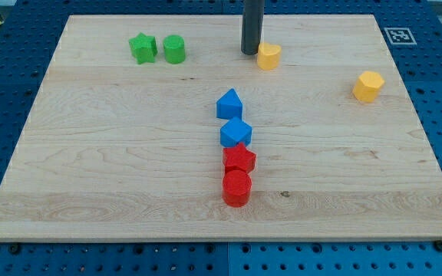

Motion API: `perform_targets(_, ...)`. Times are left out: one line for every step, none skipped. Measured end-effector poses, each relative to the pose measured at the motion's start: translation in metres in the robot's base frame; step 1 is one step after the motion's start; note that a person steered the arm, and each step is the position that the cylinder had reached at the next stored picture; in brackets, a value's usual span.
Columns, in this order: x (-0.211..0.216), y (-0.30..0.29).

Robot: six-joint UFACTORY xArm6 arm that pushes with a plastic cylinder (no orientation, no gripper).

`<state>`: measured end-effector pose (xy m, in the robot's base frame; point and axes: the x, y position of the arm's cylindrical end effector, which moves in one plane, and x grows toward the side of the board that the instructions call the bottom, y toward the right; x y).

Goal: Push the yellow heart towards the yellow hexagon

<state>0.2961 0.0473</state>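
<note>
The yellow heart (268, 55) lies near the view's top, a little right of centre. My tip (250, 51) stands on the board just left of the heart, touching or almost touching it. The yellow hexagon (368, 86) lies further to the view's right and a little lower, well apart from the heart.
A green star (143, 47) and a green cylinder (174, 49) sit side by side at the top left. A blue triangular block (229, 104), a blue block (235, 133), a red star (239, 159) and a red cylinder (236, 188) form a column in the middle of the wooden board (90, 169).
</note>
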Motion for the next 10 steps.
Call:
perform_targets(0.003,0.017)
perform_targets(0.005,0.037)
perform_targets(0.012,0.046)
perform_targets(0.026,0.046)
perform_targets(0.040,0.046)
perform_targets(0.052,0.047)
perform_targets(0.059,0.052)
perform_targets(0.059,0.062)
perform_targets(0.047,0.063)
perform_targets(0.041,0.066)
